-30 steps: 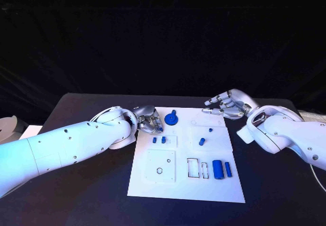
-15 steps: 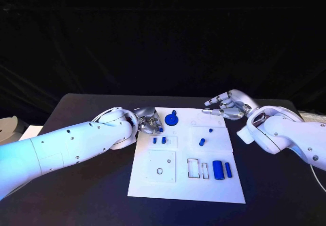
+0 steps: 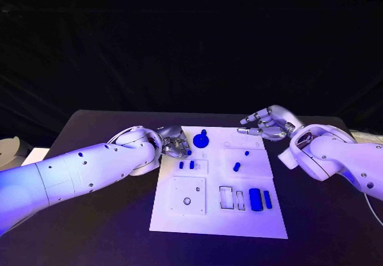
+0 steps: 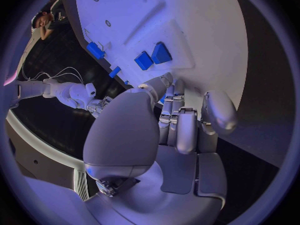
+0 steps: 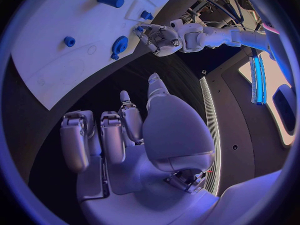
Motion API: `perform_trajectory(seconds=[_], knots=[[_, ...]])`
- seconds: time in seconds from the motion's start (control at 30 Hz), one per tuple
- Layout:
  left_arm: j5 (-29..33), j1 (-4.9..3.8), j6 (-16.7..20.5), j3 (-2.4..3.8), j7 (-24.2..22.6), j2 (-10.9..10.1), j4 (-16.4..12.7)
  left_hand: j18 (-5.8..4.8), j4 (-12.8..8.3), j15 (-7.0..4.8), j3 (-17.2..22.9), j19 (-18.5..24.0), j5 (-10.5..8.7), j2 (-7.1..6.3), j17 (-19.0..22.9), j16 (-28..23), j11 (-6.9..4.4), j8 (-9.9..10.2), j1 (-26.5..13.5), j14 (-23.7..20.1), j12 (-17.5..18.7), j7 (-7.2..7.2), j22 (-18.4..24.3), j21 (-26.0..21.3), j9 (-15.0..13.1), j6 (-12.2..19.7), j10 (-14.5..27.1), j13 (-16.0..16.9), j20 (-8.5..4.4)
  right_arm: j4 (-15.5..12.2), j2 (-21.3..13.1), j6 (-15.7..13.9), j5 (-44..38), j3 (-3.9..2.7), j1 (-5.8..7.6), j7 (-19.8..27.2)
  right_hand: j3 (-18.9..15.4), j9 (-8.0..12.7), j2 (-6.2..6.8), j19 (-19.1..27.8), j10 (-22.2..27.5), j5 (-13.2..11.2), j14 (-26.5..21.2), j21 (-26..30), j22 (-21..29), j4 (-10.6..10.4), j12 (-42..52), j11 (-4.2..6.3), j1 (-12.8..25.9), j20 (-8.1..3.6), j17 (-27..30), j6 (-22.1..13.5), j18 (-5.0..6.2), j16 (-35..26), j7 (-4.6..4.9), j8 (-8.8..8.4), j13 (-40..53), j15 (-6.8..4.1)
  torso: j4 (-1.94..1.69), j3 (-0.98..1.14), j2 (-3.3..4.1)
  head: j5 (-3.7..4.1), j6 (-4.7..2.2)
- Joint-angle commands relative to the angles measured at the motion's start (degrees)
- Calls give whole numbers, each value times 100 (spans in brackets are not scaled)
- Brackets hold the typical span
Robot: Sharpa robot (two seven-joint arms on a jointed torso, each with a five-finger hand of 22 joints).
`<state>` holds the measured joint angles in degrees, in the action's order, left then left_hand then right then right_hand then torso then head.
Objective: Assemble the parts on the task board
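A: Where does the task board sit?

B: Flat in the middle of the black bench, with the blue parts spread over it. A round gear-like part is near the far edge, two small pegs stand side by side in the left middle panel, and another small peg is to their right. A blue cylinder and a thinner bar lie nearer the robot, beside two rectangular slots.

A: And the left robot hand?

B: At the board's far left corner, just beside the gear. Its fingers are curled together; I cannot tell whether they pinch anything.

A: The right robot hand?

B: It hovers above the board's far right corner, fingers bent and apart, holding nothing.
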<state>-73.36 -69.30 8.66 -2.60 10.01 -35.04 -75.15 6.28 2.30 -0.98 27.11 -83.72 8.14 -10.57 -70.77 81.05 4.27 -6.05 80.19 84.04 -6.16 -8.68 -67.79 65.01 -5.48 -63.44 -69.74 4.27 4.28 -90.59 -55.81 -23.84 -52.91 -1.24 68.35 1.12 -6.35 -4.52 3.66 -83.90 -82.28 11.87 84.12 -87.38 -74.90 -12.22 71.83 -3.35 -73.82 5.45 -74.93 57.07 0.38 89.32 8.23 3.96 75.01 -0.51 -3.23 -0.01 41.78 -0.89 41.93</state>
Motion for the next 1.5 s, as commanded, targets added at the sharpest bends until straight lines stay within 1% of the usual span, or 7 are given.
perform_trajectory(seconds=[0.03,0.5,0.57,0.73,0.83,0.97,1.5], knots=[[-50,24,-151,-18,168,-30,14,-88,-6,37,41,-113,-29,-12,15,25,27,54,-61,242,41,-7,-6,-18,14,51,33,-17,36,10,-5,134,-142,-1,-4,-47,-46,-2,-75,-328,216,26,549,51,-990,27,-413,6,-57,-30,-1352,27,91,-33,-5,1,291,-38,-2,-2,-1,5,-3],[672,23,323,0,97,-314,-61,-88,-62,83,207,-107,-13,-4,88,16,75,244,-48,220,139,-67,-33,-11,163,421,35,1,92,32,-23,672,-1978,-1,-27,-625,336,-19,-445,-147,1832,-143,458,319,-603,480,-5000,55,-1358,-117,-952,253,183,-331,-34,32,-3058,-104,0,-3,-5,57,-33],[1600,22,565,4,-56,-413,-70,-60,-94,89,305,-54,-9,28,18,44,83,202,-5,223,168,-76,83,-157,153,350,71,-5,100,7,-22,794,-2602,-1,-46,-766,481,-18,-438,-161,1881,-239,451,309,-621,519,-5434,45,-1519,-113,-898,325,178,-368,-66,30,-3525,-104,0,3,-9,85,-47],[4997,27,773,0,-1175,-681,-217,208,-70,175,426,540,-26,69,1525,-768,172,168,-120,-332,185,-156,1251,-1629,158,263,325,-41,170,-63,-3,1105,-3928,-2,-126,-1075,972,-3,-180,-158,1447,-665,446,334,-598,364,-6458,44,-1603,-71,-831,619,183,-415,-119,-8,-5058,-68,6,-7,4,143,-77],[6906,66,354,-6,-1758,-856,-390,385,93,200,312,1040,-26,151,2468,-1322,177,161,-386,-798,82,-145,2062,-2681,156,267,343,-19,217,-76,21,1293,-4461,-2,-169,-1221,1142,9,-89,-152,1414,-712,445,346,-584,319,-6619,39,-1600,-63,-814,653,186,-426,-149,-22,-5350,-64,-2,-13,0,185,-71],[8148,126,-49,-8,-2301,-1049,-617,418,105,174,85,1207,-4,235,2873,-1543,144,89,-505,-1043,-119,-114,2212,-2907,140,202,288,28,223,-81,41,1442,-4888,-2,-212,-1325,1381,27,37,-131,1426,-795,439,382,-538,257,-6784,37,-1575,-63,-774,660,197,-454,-176,-31,-5693,-59,-17,-13,-4,249,-87],[8870,214,-222,-11,-2862,-1368,-1086,423,1,152,-45,1232,43,316,3024,-1575,103,19,-455,-1116,-314,-80,2279,-2987,133,160,270,75,201,-69,160,1599,-5399,-2,-293,-1416,2004,29,319,-99,1480,-869,428,454,-455,88,-6817,1,-1381,-53,-691,764,215,-512,-183,-22,-6426,-34,1,-4,3,267,-102]])
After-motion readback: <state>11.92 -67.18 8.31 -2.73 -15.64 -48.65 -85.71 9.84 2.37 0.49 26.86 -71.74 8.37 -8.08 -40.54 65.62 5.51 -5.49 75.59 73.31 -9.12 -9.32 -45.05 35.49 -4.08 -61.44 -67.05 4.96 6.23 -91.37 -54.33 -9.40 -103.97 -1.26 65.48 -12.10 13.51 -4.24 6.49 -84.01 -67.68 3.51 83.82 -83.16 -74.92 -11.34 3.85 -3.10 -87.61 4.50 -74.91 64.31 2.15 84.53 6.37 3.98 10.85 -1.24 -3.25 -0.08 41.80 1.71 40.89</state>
